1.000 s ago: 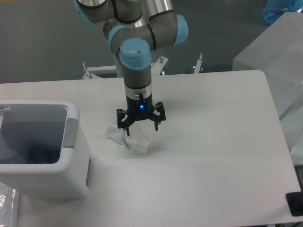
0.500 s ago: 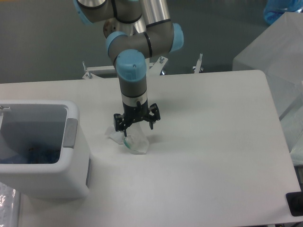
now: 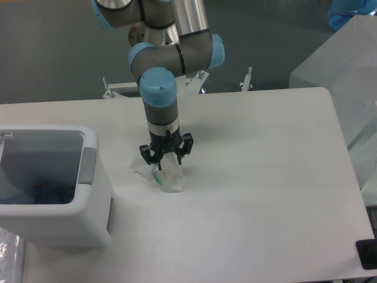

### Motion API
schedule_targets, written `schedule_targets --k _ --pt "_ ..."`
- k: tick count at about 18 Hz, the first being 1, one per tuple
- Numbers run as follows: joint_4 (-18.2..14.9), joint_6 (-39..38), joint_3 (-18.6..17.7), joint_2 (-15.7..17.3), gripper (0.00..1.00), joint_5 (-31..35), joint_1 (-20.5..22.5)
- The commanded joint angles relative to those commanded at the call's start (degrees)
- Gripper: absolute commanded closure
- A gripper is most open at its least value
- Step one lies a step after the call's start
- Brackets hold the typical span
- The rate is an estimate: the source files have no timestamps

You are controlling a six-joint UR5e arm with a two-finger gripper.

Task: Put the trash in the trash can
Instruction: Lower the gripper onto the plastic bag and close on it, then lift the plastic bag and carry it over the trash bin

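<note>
The way from the crumpled wrapper (image 3: 165,175) to the trash can (image 3: 88,194) is being left open: only a bare strip of table (image 3: 265,177) is lying between them. The can's near wall and thick rim are standing higher than the wrapper. The space directly above the wrapper is being taken up by the gripper (image 3: 166,160) and arm. Translucent boxes (image 3: 347,88) are crowding the table's right edge.
</note>
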Motion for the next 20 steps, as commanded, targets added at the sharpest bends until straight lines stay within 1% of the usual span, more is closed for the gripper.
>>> schedule_targets --k 6,7,10,12,13,14,15,17,20 --pt "0.1 0.3 -0.1 -0.4 0.75 0.0 -0.1" --pt "0.1 0.4 -0.1 -0.9 0.79 0.2 -0.1" --pt "0.2 0.5 0.1 -1.8 0.88 2.4 -0.1" --pt "0.4 0.5 0.7 -1.9 0.93 2.3 -0.1" --pt "0.4 0.5 1.2 -2.0 0.97 2.4 -0.1" --pt "0.4 0.5 1.8 -2.1 0.98 2.3 0.0" --pt "0.4 0.5 2.5 -2.2 0.98 2.3 0.1" --pt "0.4 0.6 5.3 -2.2 0.98 2.0 0.4" --pt "-0.3 0.0 11.8 -1.9 0.98 1.6 1.4"
